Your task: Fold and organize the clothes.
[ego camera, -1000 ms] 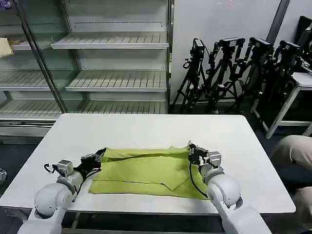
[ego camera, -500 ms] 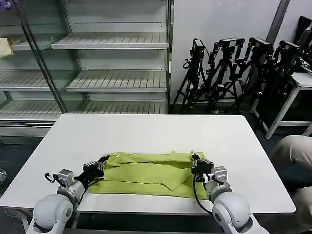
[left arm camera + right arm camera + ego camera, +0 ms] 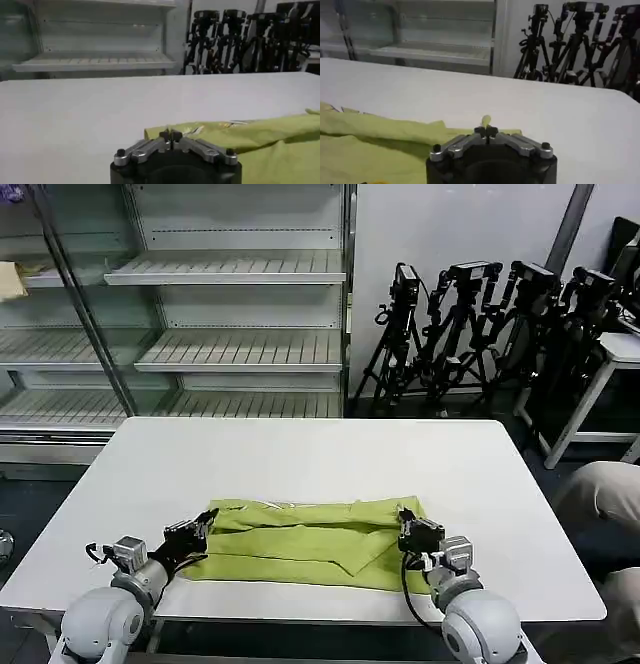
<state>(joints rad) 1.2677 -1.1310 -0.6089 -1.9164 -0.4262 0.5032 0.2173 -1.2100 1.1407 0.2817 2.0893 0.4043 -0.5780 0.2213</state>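
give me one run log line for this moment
left gripper: shut on T-shirt left end | right gripper: shut on right end | shirt: partly folded band on table

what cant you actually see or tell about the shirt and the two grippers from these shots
- T-shirt lettering: head view, only a thin strip of print shows at the far edge; folded layers cover the rest.
- Left gripper: left wrist view, fingertips meet at the cloth edge; whether cloth is pinched is hidden by the gripper body.
- Right gripper: right wrist view, a yellow scrap pokes up between the tips; cloth below is blocked by the gripper.
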